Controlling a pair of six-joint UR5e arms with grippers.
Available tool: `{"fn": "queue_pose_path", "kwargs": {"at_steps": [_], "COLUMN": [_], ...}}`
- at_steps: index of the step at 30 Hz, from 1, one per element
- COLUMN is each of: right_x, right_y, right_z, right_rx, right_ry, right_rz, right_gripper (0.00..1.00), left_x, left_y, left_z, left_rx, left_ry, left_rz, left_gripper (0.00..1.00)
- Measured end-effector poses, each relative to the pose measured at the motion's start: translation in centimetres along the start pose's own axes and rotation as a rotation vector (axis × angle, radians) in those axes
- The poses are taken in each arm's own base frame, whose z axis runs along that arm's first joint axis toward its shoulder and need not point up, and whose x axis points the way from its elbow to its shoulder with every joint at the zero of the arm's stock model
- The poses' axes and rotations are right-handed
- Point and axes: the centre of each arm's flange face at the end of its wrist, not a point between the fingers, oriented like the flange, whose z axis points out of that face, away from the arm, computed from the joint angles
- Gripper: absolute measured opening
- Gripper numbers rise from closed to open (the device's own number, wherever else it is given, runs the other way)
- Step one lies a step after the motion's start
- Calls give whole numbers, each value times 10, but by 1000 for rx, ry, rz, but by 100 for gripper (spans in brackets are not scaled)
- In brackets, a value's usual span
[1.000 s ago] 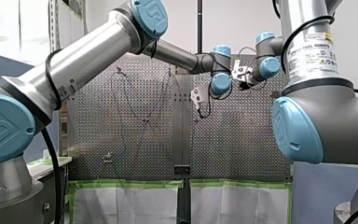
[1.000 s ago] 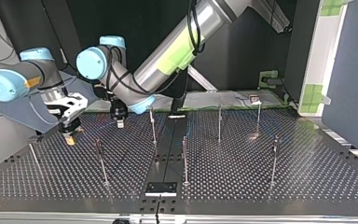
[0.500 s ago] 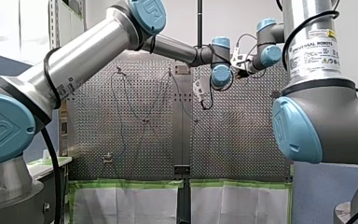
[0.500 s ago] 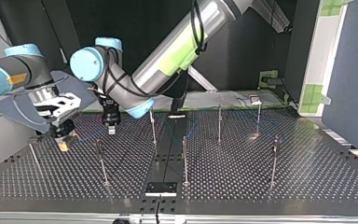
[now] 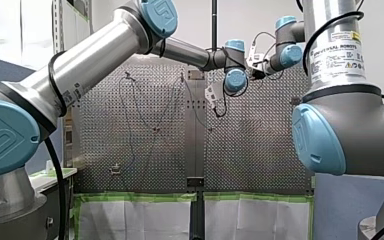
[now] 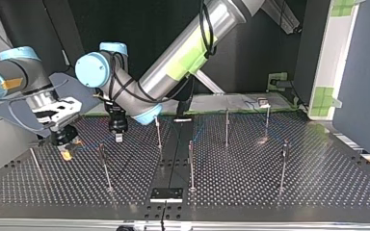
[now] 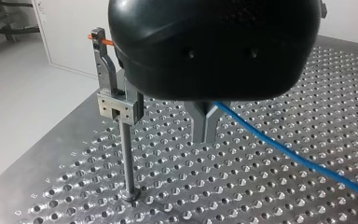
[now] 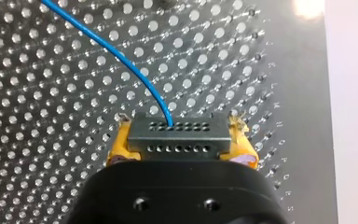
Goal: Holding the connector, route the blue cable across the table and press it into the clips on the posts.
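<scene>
Your right gripper (image 8: 179,127) clamps the connector (image 8: 177,142) between its yellow pads (image 8: 120,145) above the worktop (image 8: 51,140). The blue cable (image 8: 121,56) leaves the connector's upper row of holes and curves away ahead. Your left gripper (image 7: 204,134) has its metal fingers drawn together, with the cable emerging from between them and running off over the perforations. Just beside those fingers stands a post (image 7: 127,154) carrying a clip (image 7: 116,106), which does not yet hold the cable as far as you can see. In the top view both grippers work close together at the view's left, among several posts. Judged from here, the risks are as follows. The cable lies beside the clip rather than over its slot, so a downward press may miss and pinch it against the clip's edge. The left fingers sit near enough to strike the post. Too much pull between the grippers could strain the cable at the connector, while too little leaves slack that snags a neighbouring post.
</scene>
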Motion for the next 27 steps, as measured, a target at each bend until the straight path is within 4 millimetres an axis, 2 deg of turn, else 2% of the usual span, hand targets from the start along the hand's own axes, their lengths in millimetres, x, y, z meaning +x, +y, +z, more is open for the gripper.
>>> {"fn": "queue_pose_path", "kwargs": {"at_steps": [8,15,21,27], "right_x": [4,22,25,16], "right_y": [-5,-14,-17,-15], "right_z": [-6,-16,-20,-20], "right_rx": [6,12,14,11], "right_ry": [-20,3,8,-6], "right_rz": [5,-3,-8,-5], "right_gripper": [0,0,0,0], "left_x": [7,2,-13,-19], "left_y": [-7,-13,-5,8], "left_z": [-16,-30,-22,-4], "left_rx": [6,-2,-30,-37], "left_ry": [37,52,31,16], "left_rz": [22,34,22,25], "left_gripper": [0,0,0,0]}}
